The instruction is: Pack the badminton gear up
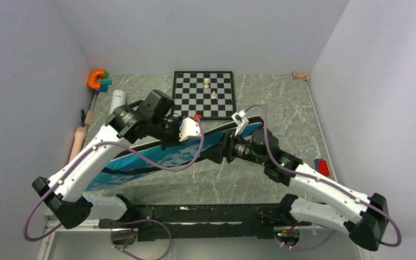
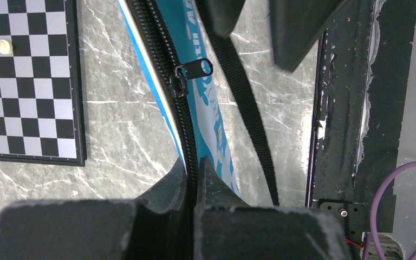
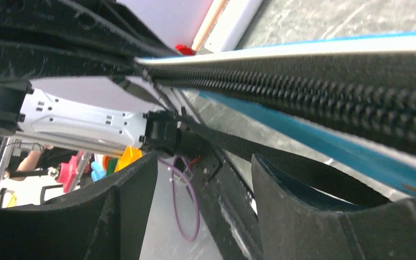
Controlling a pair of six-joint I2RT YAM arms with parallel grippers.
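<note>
The blue "SPORT" bag (image 1: 141, 157) lies slanted across the table, its far edge lifted. My left gripper (image 1: 174, 136) is shut on the bag's black zipper edge (image 2: 187, 124); in the left wrist view the gripper (image 2: 195, 169) pinches it just below the zipper pull (image 2: 195, 69). My right gripper (image 1: 219, 151) is open beside the bag's right part; in the right wrist view the gripper (image 3: 203, 161) has the zipper (image 3: 325, 92) above it and the black strap (image 3: 281, 157) passing by its right finger. The white tube (image 1: 117, 100) lies at the back left. Rackets and shuttlecocks are out of view.
A chessboard (image 1: 204, 95) with a few pieces lies at the back centre. A tan rolling pin (image 1: 78, 142) and an orange-green toy (image 1: 97, 79) are along the left wall. A red-blue brick (image 1: 320, 166) sits at the right. A wooden piece (image 1: 299, 75) lies in the far right corner.
</note>
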